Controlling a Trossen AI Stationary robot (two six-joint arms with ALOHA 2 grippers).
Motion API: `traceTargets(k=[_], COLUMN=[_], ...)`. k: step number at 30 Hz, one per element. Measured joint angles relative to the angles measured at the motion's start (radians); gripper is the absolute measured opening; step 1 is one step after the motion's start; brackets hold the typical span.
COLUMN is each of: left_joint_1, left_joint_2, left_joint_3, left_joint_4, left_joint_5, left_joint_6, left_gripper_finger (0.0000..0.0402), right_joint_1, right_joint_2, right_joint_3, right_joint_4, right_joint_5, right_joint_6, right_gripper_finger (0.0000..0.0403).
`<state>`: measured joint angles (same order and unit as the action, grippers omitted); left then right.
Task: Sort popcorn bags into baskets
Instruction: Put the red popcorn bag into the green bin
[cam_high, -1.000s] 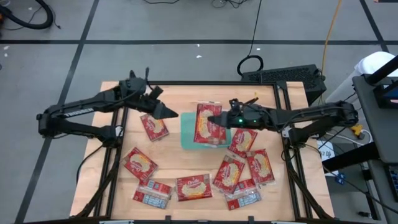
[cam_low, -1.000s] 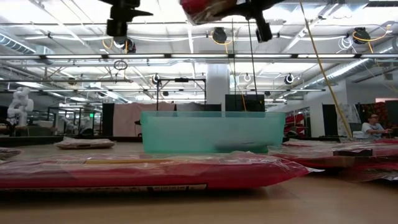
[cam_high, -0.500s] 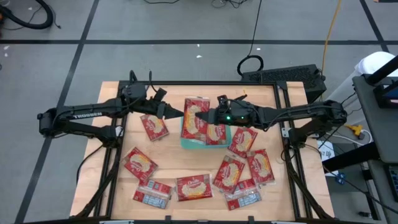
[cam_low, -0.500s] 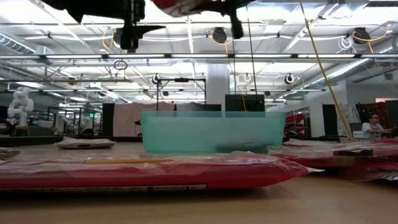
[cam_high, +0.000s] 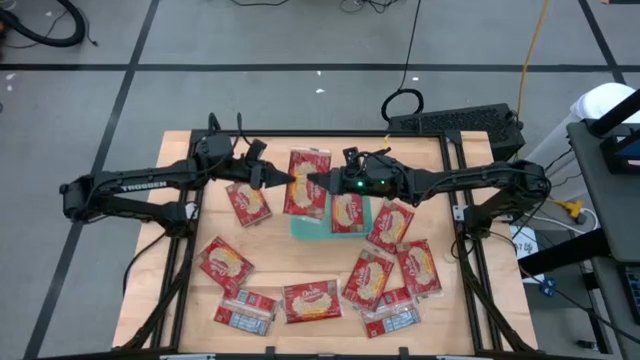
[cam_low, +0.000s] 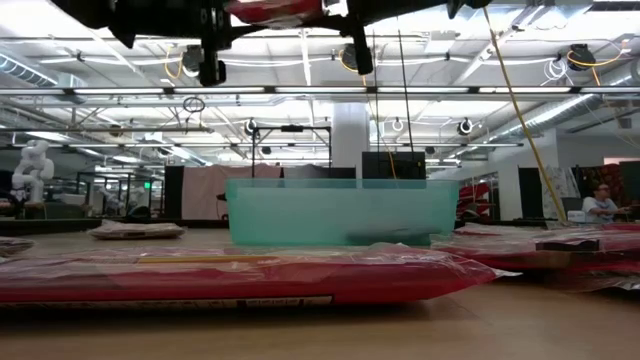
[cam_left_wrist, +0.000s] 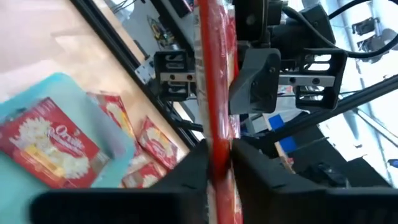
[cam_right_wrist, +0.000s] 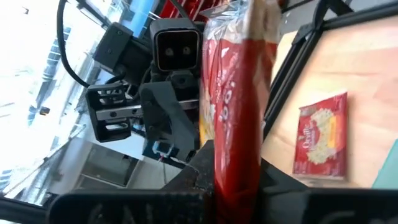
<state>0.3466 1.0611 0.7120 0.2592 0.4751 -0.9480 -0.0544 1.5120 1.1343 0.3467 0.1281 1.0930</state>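
High view: the left tool and the right tool each clamp one edge of the same raised popcorn bag, above the tray near the desk's centre. If both pull, the bag may tear or slip beside the tray.

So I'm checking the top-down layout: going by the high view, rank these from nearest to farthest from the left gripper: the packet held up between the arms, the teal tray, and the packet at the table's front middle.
1. The held packet, at the left gripper.
2. The teal tray, just right of it, underneath.
3. The front-middle packet, far off by the table's front edge.
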Motion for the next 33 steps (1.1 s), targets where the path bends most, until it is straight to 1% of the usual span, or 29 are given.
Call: traceTargets(k=[2, 3, 5, 7, 10, 14, 16, 18, 20, 22, 26, 30, 32, 33], left_joint_1=[0.010, 0.018, 0.035, 0.057, 0.082, 0.087, 0.086, 0.085, 0.087, 0.087, 0.085, 0.084, 0.084, 0.084], left_joint_2=[0.000, 0.000, 0.000, 0.000, -0.006, -0.008, -0.008, -0.008, -0.008, -0.008, -0.008, -0.008, -0.008, -0.008], left_joint_3=[0.000, 0.000, 0.000, 0.000, 0.000, 0.000, 0.000, 0.000, 0.000, 0.000, 0.000, 0.000, 0.000, 0.000], left_joint_4=[0.004, 0.006, 0.005, 0.006, 0.009, 0.007, 0.001, -0.012, -0.025, -0.025, -0.039, -0.044, -0.046, -0.047], left_joint_5=[0.005, 0.011, 0.030, 0.064, 0.105, 0.108, 0.106, 0.092, 0.059, 0.043, 0.007, 0.000, -0.008, -0.009], left_joint_6=[0.022, 0.024, 0.024, 0.012, -0.023, -0.030, -0.019, -0.010, -0.004, -0.003, 0.014, 0.046, 0.054, 0.055], left_gripper_finger=[0.0020, 0.0015, 0.0018, 0.0023, 0.0023, 0.0011, 0.0011, 0.0013, 0.0021, 0.0026, 0.0021, 0.0015, 0.0024, 0.0033], right_joint_1=[0.000, 0.000, 0.000, -0.001, -0.011, -0.033, -0.049, -0.067, -0.080, -0.090, -0.100, -0.113, -0.117, -0.121], right_joint_2=[-0.001, -0.002, -0.001, -0.001, -0.009, -0.030, -0.031, -0.032, -0.031, -0.031, -0.030, -0.031, -0.031, -0.031], right_joint_3=[0.000, 0.000, 0.000, 0.000, 0.000, 0.000, 0.000, 0.000, -0.001, -0.001, -0.001, -0.001, -0.001, -0.001], right_joint_4=[0.002, 0.002, -0.002, -0.008, -0.020, -0.054, -0.063, -0.088, -0.098, -0.105, -0.172, -0.179, -0.181, -0.185], right_joint_5=[0.004, 0.003, 0.005, -0.003, -0.064, -0.108, -0.144, -0.191, -0.238, -0.261, -0.268, -0.315, -0.316, -0.316], right_joint_6=[-0.009, -0.013, -0.020, -0.018, -0.039, -0.082, -0.105, -0.111, -0.109, -0.113, -0.121, -0.155, -0.171, -0.177], right_gripper_finger=[0.0018, 0.0019, 0.0028, 0.0046, 0.0085, 0.0136, 0.0150, 0.0154, 0.0150, 0.0135, 0.0086, 0.0033, 0.0014, 0.0010])
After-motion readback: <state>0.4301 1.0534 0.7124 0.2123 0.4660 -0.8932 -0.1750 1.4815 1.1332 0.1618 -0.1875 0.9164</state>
